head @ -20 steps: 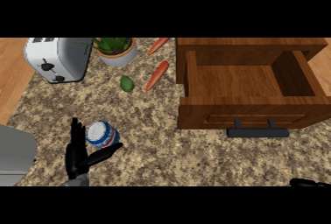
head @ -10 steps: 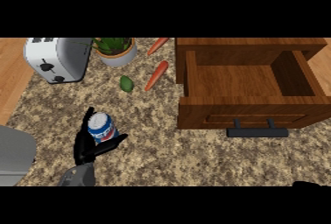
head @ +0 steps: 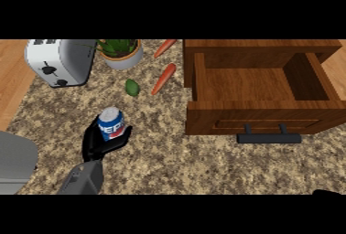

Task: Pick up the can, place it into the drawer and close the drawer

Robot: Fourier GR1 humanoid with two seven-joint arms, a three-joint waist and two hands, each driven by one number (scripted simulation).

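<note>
A blue, white and red can [head: 111,122] is held upright over the granite counter, left of centre. My left hand [head: 98,142] is shut on it, fingers curled round its lower half from behind and below. The wooden drawer [head: 263,86] stands pulled open at the upper right, its inside bare, with a black handle [head: 269,137] on its front. The can is well to the left of the drawer's front. Only a dark sliver of my right hand [head: 327,192] shows at the lower right corner.
A silver toaster [head: 57,61] and a potted plant [head: 121,51] stand at the back left. Two carrots [head: 163,77] and a small green vegetable [head: 132,87] lie between the plant and the drawer. A grey appliance [head: 15,162] sits at the left edge.
My left hand has closed round the can and carried it up and to the right, toward the middle of the counter. The drawer has not moved.
</note>
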